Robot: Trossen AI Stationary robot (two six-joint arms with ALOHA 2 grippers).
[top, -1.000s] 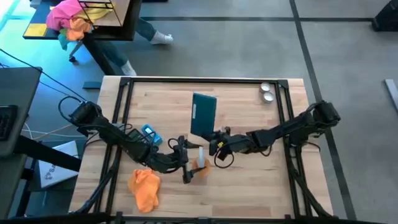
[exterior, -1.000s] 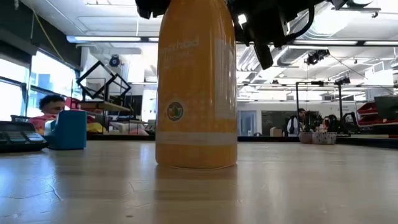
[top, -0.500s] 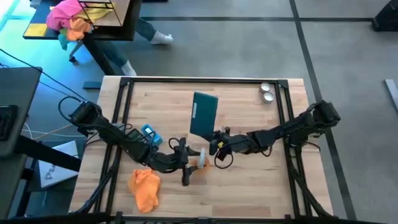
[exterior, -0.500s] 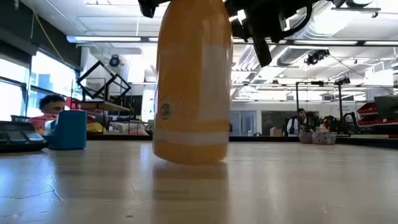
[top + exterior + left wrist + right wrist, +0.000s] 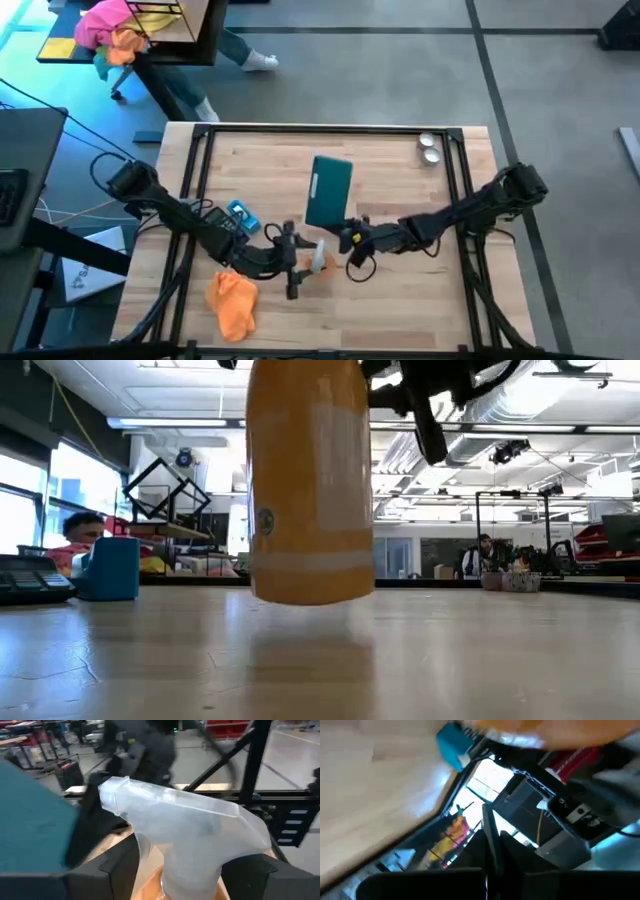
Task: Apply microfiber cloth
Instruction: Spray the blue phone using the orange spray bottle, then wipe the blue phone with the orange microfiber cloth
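The orange microfiber cloth (image 5: pixel 232 302) lies bunched on the table near its front edge, with no gripper on it. To its right, my left gripper (image 5: pixel 303 262) is shut on a clear spray bottle of orange liquid (image 5: pixel 310 480), which hangs just above the table. My right gripper (image 5: pixel 349 240) hovers close behind the bottle's spray head, its fingers (image 5: pixel 489 857) shut on a teal flat device. Whether it touches the bottle I cannot tell. My left gripper pinches the spray bottle at its neck (image 5: pixel 187 881), just under the translucent spray head (image 5: pixel 180 820), with one finger (image 5: pixel 119 870) on each side. The fingers come in about level from the table's left. The bottle stands about upright, its bottom (image 5: pixel 312 598) lifted clear of the table.
The teal flat device (image 5: pixel 328 190) is held up over the table's middle, just behind the grippers. A small blue box (image 5: pixel 240 215) sits under the left arm. Two small round metal pieces (image 5: pixel 430 149) rest at the far right. Bare wood stretches along the near right.
My left gripper has risen with the spray bottle, which stood on the table a second ago and now hangs clear of it, still about upright. My right gripper has shifted a little toward the table's near edge.
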